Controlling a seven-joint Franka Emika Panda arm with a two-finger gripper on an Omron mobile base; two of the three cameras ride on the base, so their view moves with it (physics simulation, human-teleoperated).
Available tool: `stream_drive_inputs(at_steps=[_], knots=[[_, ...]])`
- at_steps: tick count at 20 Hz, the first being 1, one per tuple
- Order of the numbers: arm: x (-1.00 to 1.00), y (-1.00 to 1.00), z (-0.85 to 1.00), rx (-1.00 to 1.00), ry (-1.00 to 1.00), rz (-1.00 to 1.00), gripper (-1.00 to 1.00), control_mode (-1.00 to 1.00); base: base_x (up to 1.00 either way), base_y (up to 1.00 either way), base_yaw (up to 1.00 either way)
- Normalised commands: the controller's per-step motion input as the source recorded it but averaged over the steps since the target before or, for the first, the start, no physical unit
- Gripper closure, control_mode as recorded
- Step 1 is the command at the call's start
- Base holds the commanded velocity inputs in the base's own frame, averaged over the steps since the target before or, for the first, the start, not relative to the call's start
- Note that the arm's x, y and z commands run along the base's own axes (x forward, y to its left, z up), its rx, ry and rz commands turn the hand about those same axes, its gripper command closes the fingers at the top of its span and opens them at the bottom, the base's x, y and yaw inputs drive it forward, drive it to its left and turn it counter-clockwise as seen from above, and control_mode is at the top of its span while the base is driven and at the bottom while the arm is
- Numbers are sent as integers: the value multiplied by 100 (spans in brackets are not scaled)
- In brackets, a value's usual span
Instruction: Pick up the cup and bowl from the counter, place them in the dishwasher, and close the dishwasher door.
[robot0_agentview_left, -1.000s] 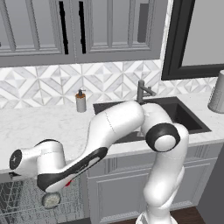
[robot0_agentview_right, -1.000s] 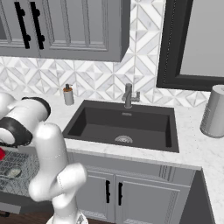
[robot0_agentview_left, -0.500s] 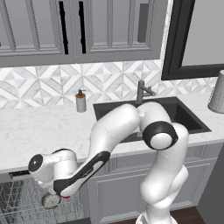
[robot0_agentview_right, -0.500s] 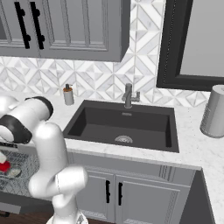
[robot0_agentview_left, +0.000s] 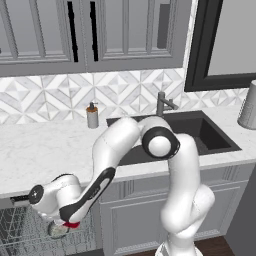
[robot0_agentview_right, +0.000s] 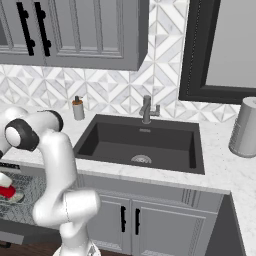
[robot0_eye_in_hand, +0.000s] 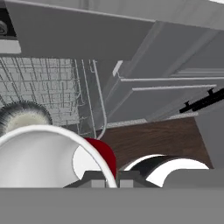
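Observation:
My gripper (robot0_eye_in_hand: 109, 180) hangs low over the grey wire rack (robot0_eye_in_hand: 43, 87) of the open dishwasher (robot0_agentview_left: 20, 235), under the edge of the white marble counter (robot0_agentview_left: 45, 150). Its fingers are shut on the rim of the red cup, which looms large at the lower left of the hand view. The grey bowl sits just behind and below that rim, its pale inside showing. From the left base the bowl (robot0_agentview_left: 56, 230) and a sliver of the cup (robot0_agentview_left: 73, 225) peek out under the hand. From the right base the cup (robot0_agentview_right: 6, 191) is held over the rack (robot0_agentview_right: 27, 200).
A beige soap dispenser (robot0_agentview_left: 92, 116) stands by the dark sink (robot0_agentview_right: 142, 142) with its faucet (robot0_agentview_right: 146, 109). A grey canister (robot0_agentview_right: 245, 127) stands at the far right. Grey panelled cabinet doors (robot0_eye_in_hand: 166, 94) flank the dishwasher, above a dark wood floor (robot0_eye_in_hand: 153, 135).
The arm has folded further down and the hand has sunk a little lower over the rack, still holding the cup.

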Motion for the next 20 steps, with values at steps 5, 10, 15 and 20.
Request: stream_drive_inputs(at_steps=[5,10,15,20], knots=[[4,39,-31,-12,-4,0,100,-100,0,0,0],[3,5,-41,-4,-6,0,100,-100,0,0,0],[27,0,-25,0,-8,0,100,-100,0,0,0],[34,0,-10,0,-4,0,100,-100,0,0,0]])
